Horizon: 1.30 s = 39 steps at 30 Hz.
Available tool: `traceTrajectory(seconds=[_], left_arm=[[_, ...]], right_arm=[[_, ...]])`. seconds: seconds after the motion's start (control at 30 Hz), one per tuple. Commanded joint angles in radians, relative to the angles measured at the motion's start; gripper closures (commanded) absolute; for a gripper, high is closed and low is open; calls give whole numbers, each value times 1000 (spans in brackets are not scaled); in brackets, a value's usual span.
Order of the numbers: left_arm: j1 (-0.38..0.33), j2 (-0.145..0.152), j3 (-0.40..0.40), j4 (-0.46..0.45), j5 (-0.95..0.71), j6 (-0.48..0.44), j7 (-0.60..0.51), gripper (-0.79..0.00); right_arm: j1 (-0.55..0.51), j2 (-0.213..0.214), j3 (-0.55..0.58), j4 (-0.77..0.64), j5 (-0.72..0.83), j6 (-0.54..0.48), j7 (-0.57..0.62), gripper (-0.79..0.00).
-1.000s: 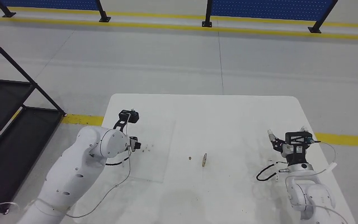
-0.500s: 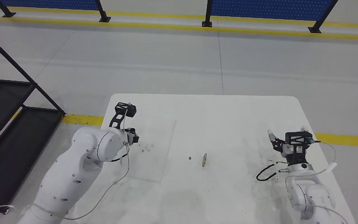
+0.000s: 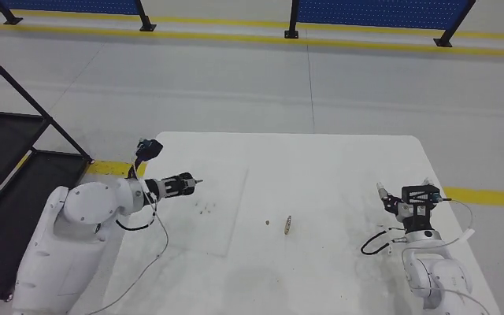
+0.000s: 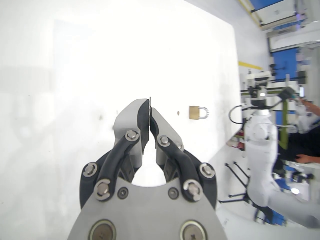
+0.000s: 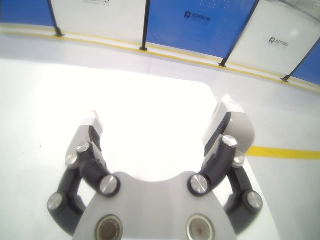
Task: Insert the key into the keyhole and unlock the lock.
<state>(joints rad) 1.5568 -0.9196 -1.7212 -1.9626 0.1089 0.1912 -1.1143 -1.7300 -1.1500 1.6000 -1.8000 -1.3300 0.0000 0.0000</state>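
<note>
A small brass padlock with a silver shackle lies flat near the middle of the white table; it appears as the padlock in the left wrist view. My left gripper is over the table's left side, pointing across towards the padlock and well short of it. The left gripper is shut on a thin key, seen edge-on, whose tip sticks out past the fingertips. My right gripper rests at the table's right edge; this right gripper is open with nothing between its fingers.
A tiny speck lies just left of the padlock. A faint rectangular sheet covers the table's left part. A black rack stands on the floor off the left edge. Blue and white fence panels line the far floor.
My left arm has swung round and drawn back to the left, so its gripper now lies level and points right towards the padlock. The right arm and padlock have not moved.
</note>
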Motion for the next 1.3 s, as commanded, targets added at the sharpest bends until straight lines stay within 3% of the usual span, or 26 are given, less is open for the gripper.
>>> traceTrajectory(seconds=[0.0,0.17,0.3,0.53,0.7,1.27], left_arm=[[29,-1,-40,59,-112,-58,-14,0],[43,-5,-92,195,-381,-184,-91,0],[19,-6,-101,297,-527,-221,-154,0],[-39,-7,-110,451,-784,-221,-279,0],[-80,-4,-108,539,-837,-216,-324,0],[-85,-4,-106,549,-836,-221,-328,0]], right_arm=[[0,0,0,0,0,0,0,-785],[0,0,0,0,0,0,0,-785],[0,0,0,0,0,0,0,-785],[0,0,0,0,0,0,0,-785],[0,0,0,0,0,0,0,-785],[0,0,0,0,0,0,0,-785]])
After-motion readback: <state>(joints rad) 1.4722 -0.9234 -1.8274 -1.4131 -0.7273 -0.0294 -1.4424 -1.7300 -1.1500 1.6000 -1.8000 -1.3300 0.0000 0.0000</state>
